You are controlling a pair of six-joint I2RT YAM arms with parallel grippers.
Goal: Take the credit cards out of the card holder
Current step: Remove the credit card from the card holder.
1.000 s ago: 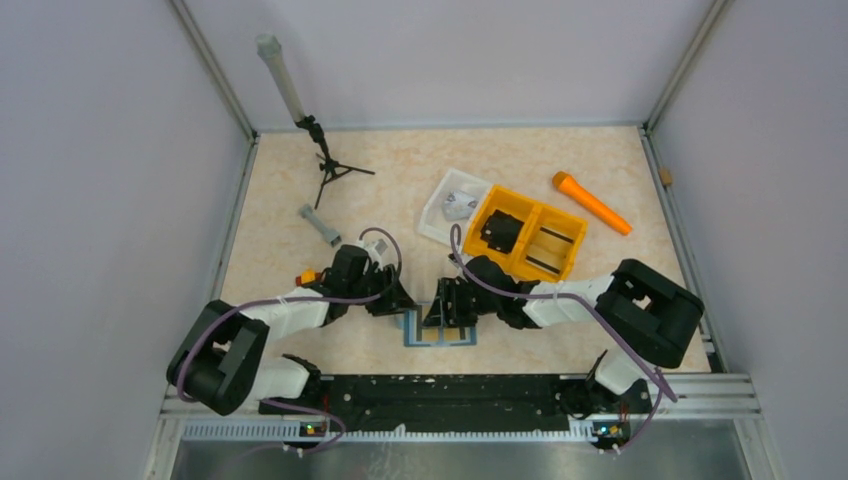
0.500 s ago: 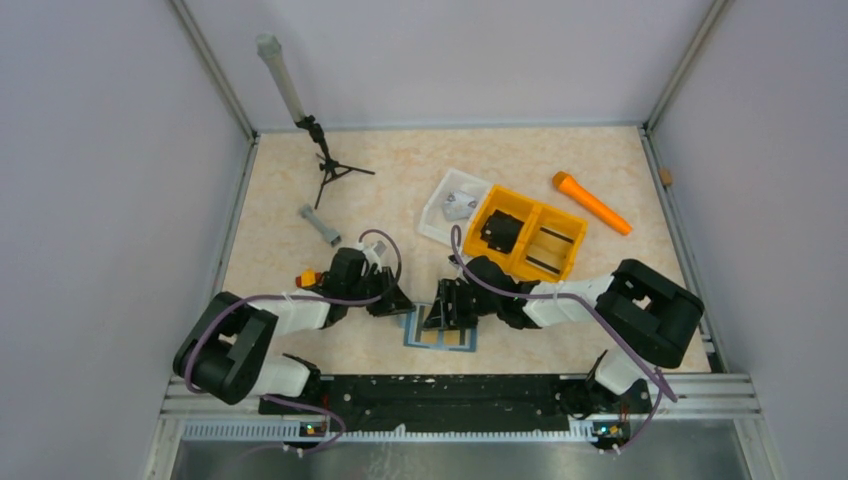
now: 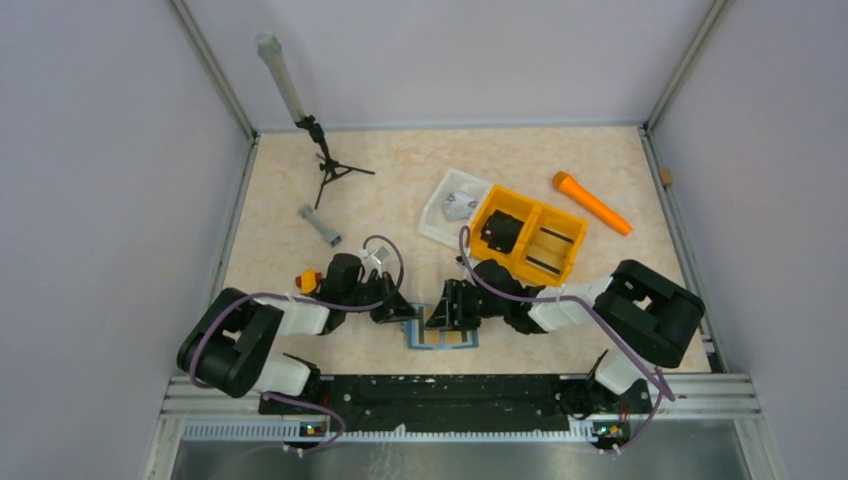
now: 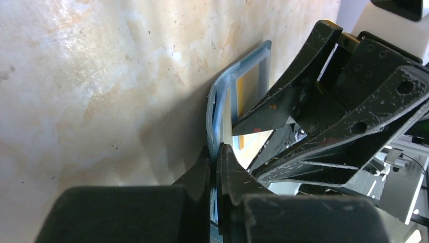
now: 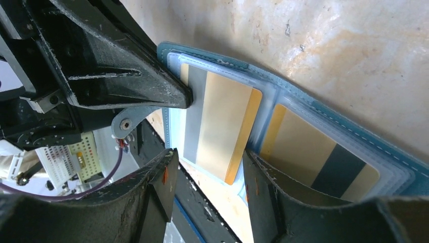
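Observation:
The teal-blue card holder [image 3: 441, 334] lies open near the table's front edge, between both grippers. In the right wrist view the card holder [image 5: 324, 114] shows clear sleeves holding two gold cards, the left gold card [image 5: 222, 124] with a grey stripe and the right gold card [image 5: 318, 154] with a dark stripe. My left gripper [image 3: 400, 312] is shut on the holder's left edge [image 4: 216, 114]. My right gripper [image 5: 207, 167] is open, its jaws straddling the lower end of the left card.
An orange divided bin [image 3: 530, 233] and a white tray [image 3: 452, 205] stand behind the right arm. An orange marker [image 3: 590, 202] lies at the back right. A small tripod [image 3: 325, 160] and a grey cylinder [image 3: 320, 225] are at the back left.
The left gripper has shifted slightly toward the near edge. The left arm has drawn in closer to the holder's left edge.

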